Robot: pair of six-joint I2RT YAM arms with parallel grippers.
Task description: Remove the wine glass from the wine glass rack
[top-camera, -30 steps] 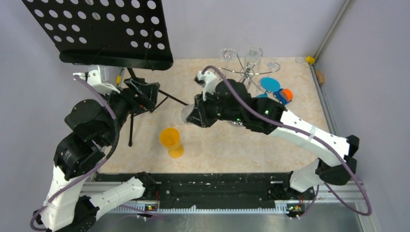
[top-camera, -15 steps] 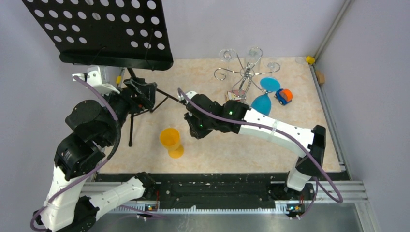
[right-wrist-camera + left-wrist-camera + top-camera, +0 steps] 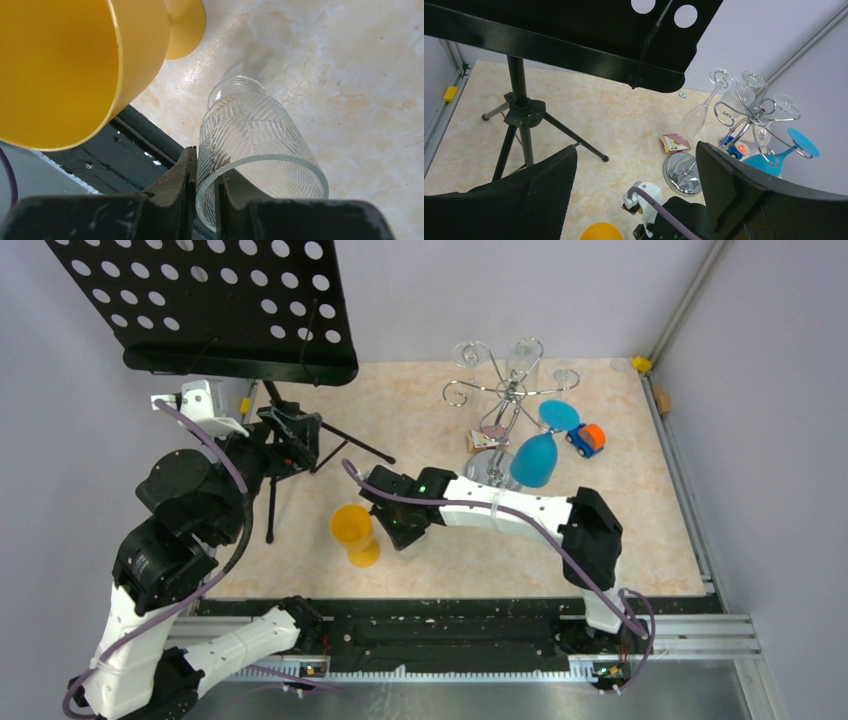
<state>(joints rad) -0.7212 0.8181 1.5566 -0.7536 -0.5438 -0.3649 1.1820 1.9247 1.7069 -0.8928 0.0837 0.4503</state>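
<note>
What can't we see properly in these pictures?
- Clear glass: top view, hidden under the right gripper.
- Blue glass: left wrist view, bowl partly behind a finger of the left gripper.
- Music stand: top cut off by the top view's edge.
- Card by the rack: print too small to read, left wrist view.

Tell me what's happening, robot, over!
Left gripper open, empty. Right gripper shut on clear glass, off the rack. Yellow cup close beside it.

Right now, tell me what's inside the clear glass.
Empty, except one finger of the right gripper clamped over its rim. The clear glass hides nothing; tabletop shows through.
</note>
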